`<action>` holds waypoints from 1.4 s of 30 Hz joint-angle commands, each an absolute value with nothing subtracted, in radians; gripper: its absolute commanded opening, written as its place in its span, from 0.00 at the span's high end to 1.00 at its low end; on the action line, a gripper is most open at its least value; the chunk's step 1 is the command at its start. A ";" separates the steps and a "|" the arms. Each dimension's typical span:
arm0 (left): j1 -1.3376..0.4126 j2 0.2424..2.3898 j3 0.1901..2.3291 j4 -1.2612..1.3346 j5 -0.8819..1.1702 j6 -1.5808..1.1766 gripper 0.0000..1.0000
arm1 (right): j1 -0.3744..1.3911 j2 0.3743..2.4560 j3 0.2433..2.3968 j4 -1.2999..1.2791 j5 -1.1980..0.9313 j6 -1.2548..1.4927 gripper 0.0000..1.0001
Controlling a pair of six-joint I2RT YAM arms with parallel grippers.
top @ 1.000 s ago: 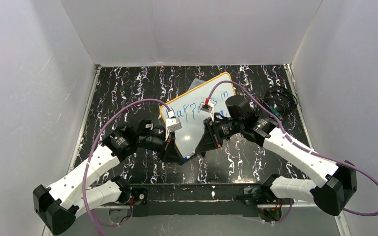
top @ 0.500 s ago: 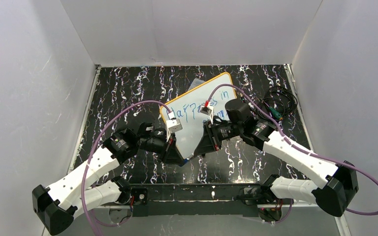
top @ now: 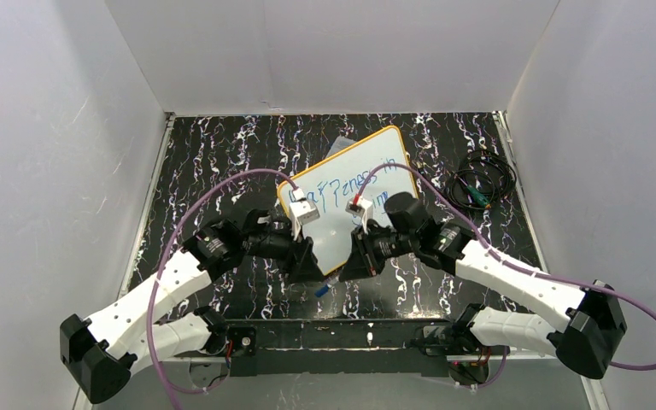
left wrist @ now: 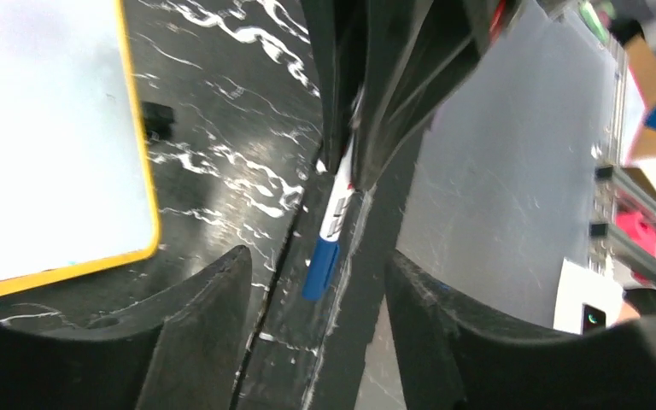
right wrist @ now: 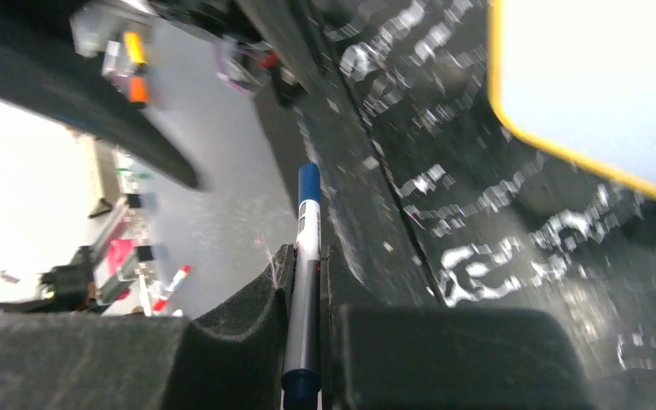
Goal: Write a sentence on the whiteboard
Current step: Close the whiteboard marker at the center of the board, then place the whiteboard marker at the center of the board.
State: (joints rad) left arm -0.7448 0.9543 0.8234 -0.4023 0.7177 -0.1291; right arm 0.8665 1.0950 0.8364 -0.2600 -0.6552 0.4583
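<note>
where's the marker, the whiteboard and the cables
marker [right wrist: 306,256], right wrist view, on its barrel below the blue end
whiteboard [top: 339,232], top view, on the bare white surface below the writing
cables [top: 478,192], top view, on the tangle in the middle of the coil

Left tool, right tool gripping marker, near-touching — whiteboard just beyond

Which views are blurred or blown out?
Right wrist: motion smear over the tabletop and whiteboard corner, marker sharp. Left wrist: whiteboard washed out to plain white. Top external: sharp, evenly lit, sentence legible in part.
</note>
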 commanded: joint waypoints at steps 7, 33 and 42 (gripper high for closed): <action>-0.646 0.831 0.862 -0.387 0.489 -0.131 0.25 | 0.834 1.032 0.572 -0.248 -0.291 0.473 0.99; -0.311 0.667 0.865 -0.487 -0.313 -0.312 0.02 | 0.493 0.995 0.804 -0.635 0.407 0.459 0.01; -0.311 0.634 0.924 -0.507 -0.553 -0.289 0.02 | 0.492 0.682 0.728 -0.276 0.617 0.256 0.01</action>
